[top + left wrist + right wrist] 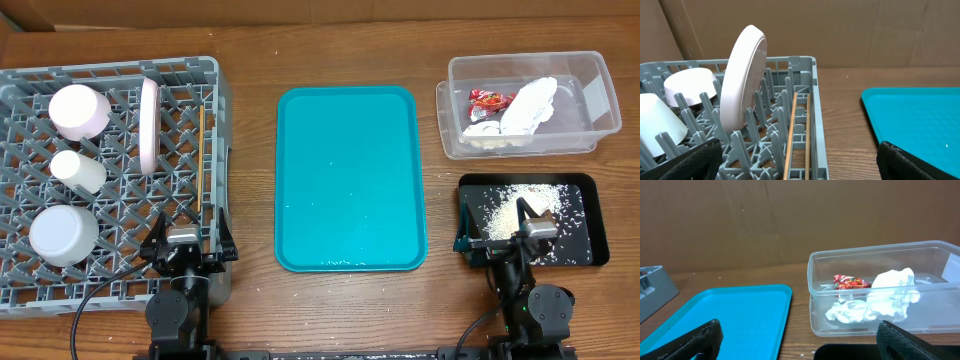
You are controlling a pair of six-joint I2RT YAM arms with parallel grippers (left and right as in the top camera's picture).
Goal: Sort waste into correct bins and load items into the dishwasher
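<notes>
Overhead view, clock positions read from the teal tray (pixel 350 180) at centre. Hidden or unclear: the right gripper (pixel 535 235) overhangs the 6 o'clock edge of the black tray (pixel 590 215), its dark fingers hard to separate from the tray; a brown lump can just be told apart among the rice grains (pixel 500 205) scattered there; whether the napkin (pixel 530 105) is one piece or two cannot be told; the chopsticks (pixel 207 160) read as a single thin line from overhead, and the left wrist view cuts off their near ends. Counts: one grey rack (pixel 110 66) at 9 o'clock, holding one plate (pixel 149 125) on edge, one pink dish (pixel 78 110), one cup (pixel 78 171), one bowl (pixel 63 235) and two chopsticks; one clear tub (pixel 600 90) at 2 o'clock, holding one red wrapper (pixel 492 99) beside the napkin; one black tray at 4 o'clock. Left gripper (pixel 188 237) over the rack's 5 o'clock corner; both grippers' jaws stand wide apart, holding nothing.
</notes>
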